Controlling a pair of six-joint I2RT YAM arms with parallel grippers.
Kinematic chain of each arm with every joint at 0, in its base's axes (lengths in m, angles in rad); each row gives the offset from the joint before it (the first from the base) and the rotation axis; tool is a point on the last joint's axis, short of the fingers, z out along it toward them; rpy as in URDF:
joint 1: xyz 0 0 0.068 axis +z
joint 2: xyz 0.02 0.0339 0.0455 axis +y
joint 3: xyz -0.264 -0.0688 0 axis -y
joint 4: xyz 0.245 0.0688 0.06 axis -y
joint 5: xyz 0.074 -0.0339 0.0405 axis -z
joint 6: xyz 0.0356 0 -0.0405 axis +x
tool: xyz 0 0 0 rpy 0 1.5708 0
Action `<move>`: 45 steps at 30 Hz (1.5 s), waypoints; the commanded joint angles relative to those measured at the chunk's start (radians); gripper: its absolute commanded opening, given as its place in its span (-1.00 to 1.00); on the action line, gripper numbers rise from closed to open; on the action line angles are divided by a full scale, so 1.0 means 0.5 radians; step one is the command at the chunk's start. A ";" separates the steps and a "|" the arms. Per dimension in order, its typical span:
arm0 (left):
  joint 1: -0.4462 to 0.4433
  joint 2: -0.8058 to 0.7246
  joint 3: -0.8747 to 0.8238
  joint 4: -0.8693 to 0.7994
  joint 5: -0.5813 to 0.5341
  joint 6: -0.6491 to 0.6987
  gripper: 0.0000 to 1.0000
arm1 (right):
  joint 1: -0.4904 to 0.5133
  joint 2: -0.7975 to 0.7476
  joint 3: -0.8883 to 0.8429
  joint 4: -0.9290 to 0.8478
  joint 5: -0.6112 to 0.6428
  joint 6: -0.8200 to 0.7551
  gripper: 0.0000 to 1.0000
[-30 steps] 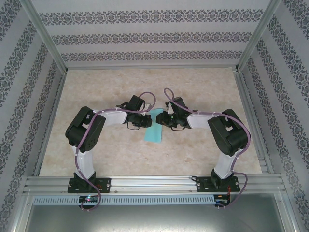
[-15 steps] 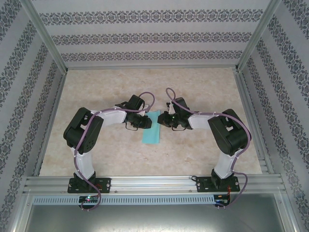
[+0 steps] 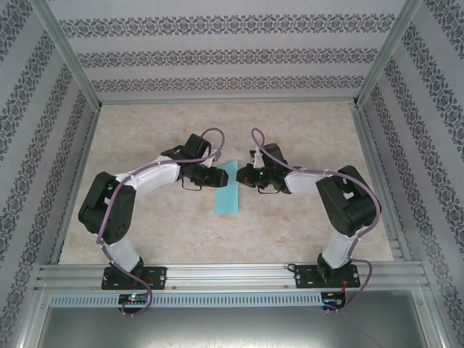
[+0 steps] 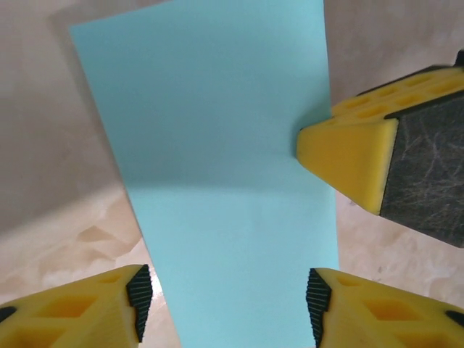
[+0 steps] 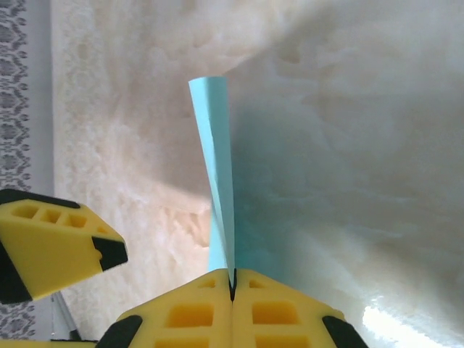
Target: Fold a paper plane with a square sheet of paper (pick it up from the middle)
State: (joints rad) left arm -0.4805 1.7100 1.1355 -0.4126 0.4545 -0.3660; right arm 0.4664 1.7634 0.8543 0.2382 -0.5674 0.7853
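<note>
The square sheet of paper (image 3: 228, 188) is teal-blue and stands as a narrow folded strip between the two grippers, its lower end toward the table's front. My right gripper (image 5: 232, 286) is shut on the paper's (image 5: 218, 167) near edge, which runs edge-on away from the fingertips. In the left wrist view the paper (image 4: 225, 174) lies broad and flat, with the right gripper's yellow fingers (image 4: 348, 154) pinching its right edge. My left gripper (image 4: 228, 303) is open, one pad (image 4: 139, 299) at each side of the strip, apart from it. From above, the left gripper (image 3: 217, 177) faces the right gripper (image 3: 242, 176).
The marbled beige table (image 3: 159, 130) lies bare around the arms. Patterned walls and aluminium frame posts (image 3: 72, 65) close in the left, right and back sides. A metal rail (image 3: 232, 274) with both arm bases runs along the near edge.
My left gripper has opened and let go of the paper, while my right gripper has shut on its edge. The left arm's elbow has swung out to the left.
</note>
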 commanded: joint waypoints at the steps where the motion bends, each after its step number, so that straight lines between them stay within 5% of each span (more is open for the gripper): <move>1: 0.061 -0.163 -0.053 -0.072 -0.030 -0.003 0.28 | -0.041 -0.133 -0.031 0.137 -0.132 0.063 -1.00; 16: 0.148 -0.698 -0.396 0.317 0.191 -0.451 0.43 | -0.159 -0.445 -0.028 0.420 -0.373 0.375 -1.00; 28: 0.144 -0.834 -0.548 0.526 0.427 -0.694 0.33 | -0.180 -0.492 -0.056 0.586 -0.393 0.514 -1.00; 36: 0.145 -0.883 -0.546 0.474 0.451 -0.694 -0.30 | -0.183 -0.478 -0.080 0.628 -0.396 0.531 -1.00; 45: 0.145 -0.892 -0.530 0.350 0.380 -0.634 -0.74 | -0.183 -0.441 -0.099 0.646 -0.399 0.531 -1.00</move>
State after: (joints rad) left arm -0.4168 1.2873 0.8639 -0.2047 0.6533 -0.7040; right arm 0.3832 1.5471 0.8154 0.5175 -0.7498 1.0492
